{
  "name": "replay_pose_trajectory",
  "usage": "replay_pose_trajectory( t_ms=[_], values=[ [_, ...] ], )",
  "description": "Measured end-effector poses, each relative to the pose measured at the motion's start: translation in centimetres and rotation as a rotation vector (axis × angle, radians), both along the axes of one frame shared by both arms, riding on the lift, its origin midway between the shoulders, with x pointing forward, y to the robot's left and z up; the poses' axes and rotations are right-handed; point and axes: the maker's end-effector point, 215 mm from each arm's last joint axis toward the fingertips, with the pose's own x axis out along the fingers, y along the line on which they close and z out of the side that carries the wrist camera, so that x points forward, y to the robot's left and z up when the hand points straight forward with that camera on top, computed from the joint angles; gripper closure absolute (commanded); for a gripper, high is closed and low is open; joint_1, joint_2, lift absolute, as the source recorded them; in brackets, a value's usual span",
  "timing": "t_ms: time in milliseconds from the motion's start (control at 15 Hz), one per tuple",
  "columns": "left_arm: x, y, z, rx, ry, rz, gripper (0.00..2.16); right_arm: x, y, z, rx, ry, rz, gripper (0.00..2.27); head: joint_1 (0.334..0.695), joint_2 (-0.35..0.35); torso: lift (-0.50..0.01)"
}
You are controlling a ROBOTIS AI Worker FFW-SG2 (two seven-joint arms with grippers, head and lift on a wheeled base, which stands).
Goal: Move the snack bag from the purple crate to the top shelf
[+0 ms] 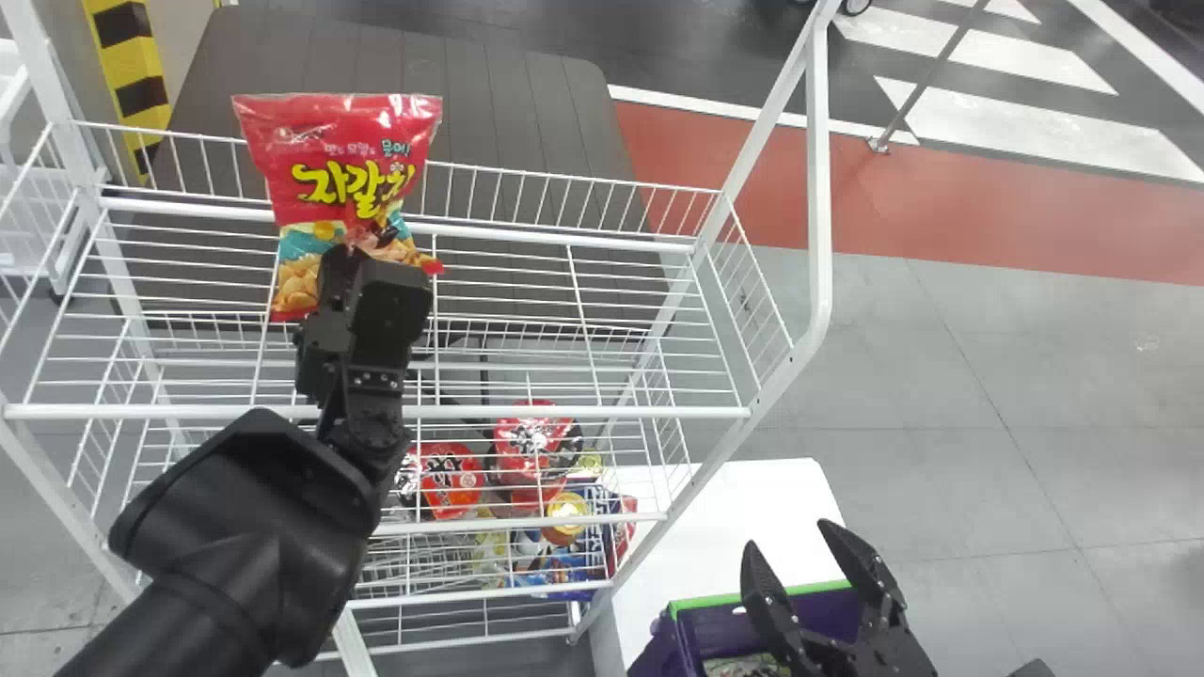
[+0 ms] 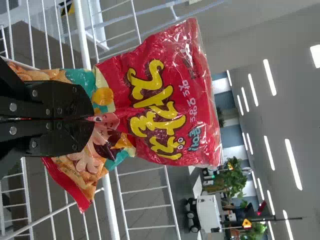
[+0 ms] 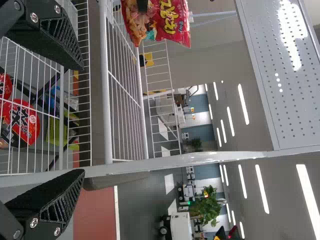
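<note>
A white wire rack takes up the most room, with its top shelf a shallow basket of thin bars; behind it spreads a dark slatted surface; beside the rack's lower part, on the robot's right, is a white table, and over it sits the purple crate with its bright green edge; the left arm comes in from the bottom edge and reaches up across the front of the rack; at its end the snack bag, mostly red with yellow lettering, stands close to upright over the top shelf, toward the robot's left; whether its bottom edge touches the wires I cannot tell; the left gripper has its fingers pressed together on the lower part of the bag, pinching it so that the packet creases and fans out on both sides of the tips; the right gripper is above the crate, its two fingers spread well apart with nothing between them; lower in the rack, under the top shelf, are red-topped bowls, with a smaller yellow-topped cup near them and blue packets beside that cup.
</note>
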Motion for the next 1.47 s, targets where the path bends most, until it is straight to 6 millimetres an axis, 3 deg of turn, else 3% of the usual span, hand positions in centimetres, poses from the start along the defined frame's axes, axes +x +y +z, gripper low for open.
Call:
replay_pose_trajectory(
  t_ms=[200, 400, 600, 933, 1467],
  values=[
    [-1.0, -0.9, 2.3, 0.031, -0.006, -0.02, 2.13, 0.2, 0.1, 0.0, 0.0, -0.001, 0.003, 0.08, 0.695, -0.35, 0.0],
    [-1.7, 0.8, 3.8, 0.096, -0.012, -0.021, 2.14, 0.5, 0.2, -0.1, 0.003, 0.003, 0.006, 0.08, 0.695, -0.35, 0.0],
    [-1.6, 3.5, 3.7, 0.106, 0.003, -0.026, 2.13, 0.5, 0.2, -0.2, 0.005, 0.005, 0.007, 0.08, 0.695, -0.35, 0.0],
    [0.7, 8.1, 4.2, 0.067, -0.036, -0.02, 2.13, 0.5, 0.3, -0.4, 0.006, 0.008, 0.011, 0.09, 0.695, -0.294, 0.0],
    [2.8, 13.2, 2.1, 0.078, -0.022, 0.038, 2.13, 0.4, 0.2, -0.8, 0.014, 0.01, 0.013, 0.09, 0.695, -0.223, 0.0]
  ],
)
